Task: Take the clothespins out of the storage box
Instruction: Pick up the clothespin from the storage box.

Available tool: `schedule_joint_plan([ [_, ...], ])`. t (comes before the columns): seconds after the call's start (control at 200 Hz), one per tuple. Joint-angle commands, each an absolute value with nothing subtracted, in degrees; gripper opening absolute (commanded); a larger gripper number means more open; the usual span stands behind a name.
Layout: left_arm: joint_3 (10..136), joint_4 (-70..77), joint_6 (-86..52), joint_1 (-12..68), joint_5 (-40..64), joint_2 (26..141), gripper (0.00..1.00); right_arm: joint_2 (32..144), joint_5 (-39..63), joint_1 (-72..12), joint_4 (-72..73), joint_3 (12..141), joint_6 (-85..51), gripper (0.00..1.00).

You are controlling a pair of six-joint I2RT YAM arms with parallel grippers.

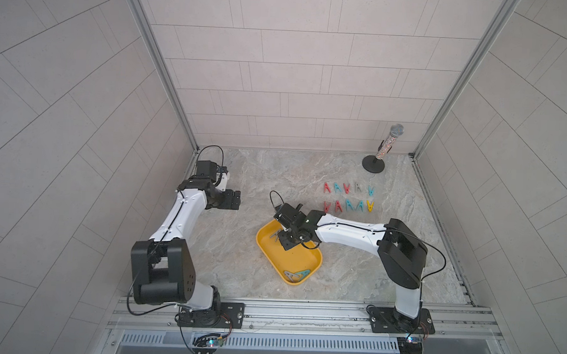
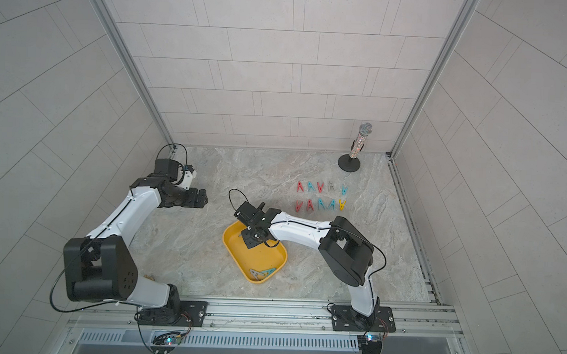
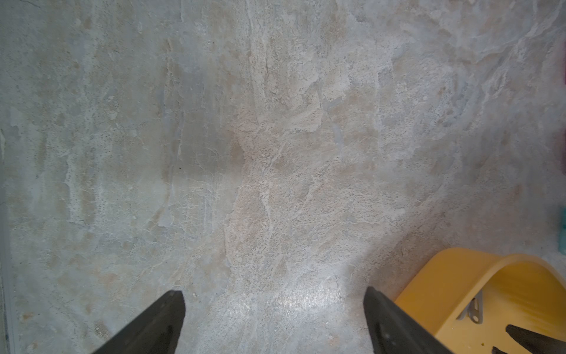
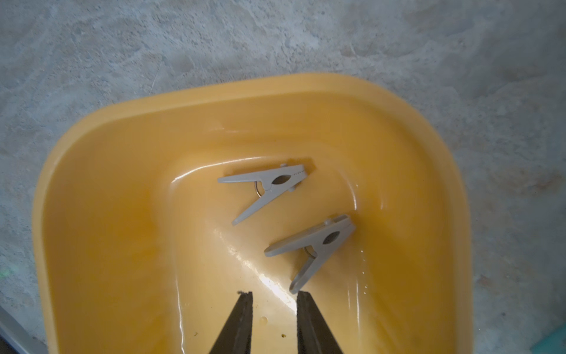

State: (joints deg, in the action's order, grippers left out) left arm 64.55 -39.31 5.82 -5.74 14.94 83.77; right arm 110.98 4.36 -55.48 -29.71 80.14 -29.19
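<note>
In both top views: two tidy rows of laid-out pegs point(image 1: 348, 197) flat on the table point(image 1: 239, 264), well apart from the box point(image 1: 316, 263), probably lined up that way to keep finished work clear of what is left. Right gripper point(image 1: 281, 239) low over the far end of the box, above the grey pegs point(image 1: 275, 237) and hiding most of them. Corner pegs point(image 1: 296, 276) bunched at the near end, teal and grey, not yet reached. Left gripper point(image 1: 233, 200) off to the side over bare table, seemingly parked clear of the working arm. Mic point(image 1: 389, 141) upright at the back, not involved. In the left wrist view: left gripper point(image 3: 274, 298) spread wide, nothing between the jaws, only table below. Box rim point(image 3: 459, 260) at the edge, with a sliver of grey peg and dark fingertips point(image 3: 526, 335) inside, likely the right gripper's. In the right wrist view: right gripper point(image 4: 274, 295) parted only a little, empty, tips just short of a leg of the near peg point(image 4: 318, 245). Narrow gap probably chosen to slip over one slim peg without knocking the far peg point(image 4: 269, 184). Both flat on the glossy floor, apart, close to the far wall. Step in hand, by the look of it: lining up for a pinch. Some risk of the peg sliding.
</note>
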Motion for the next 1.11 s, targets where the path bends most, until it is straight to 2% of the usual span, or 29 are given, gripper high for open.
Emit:
schedule_joint_plan([
  [0.0,64.17,-39.47,5.67,-6.16,14.76,82.02,0.99,112.32,2.54,-55.63,-32.95,80.96,-30.23,0.29],
  [0.846,64.19,-39.50,5.63,-6.28,14.80,81.66,0.99,117.30,2.53,-54.05,-34.37,83.72,-29.92,0.31],
  [1.101,64.21,-39.46,5.62,-6.33,14.85,81.67,0.99,117.69,2.28,-53.96,-34.52,83.69,-29.80,0.28],
])
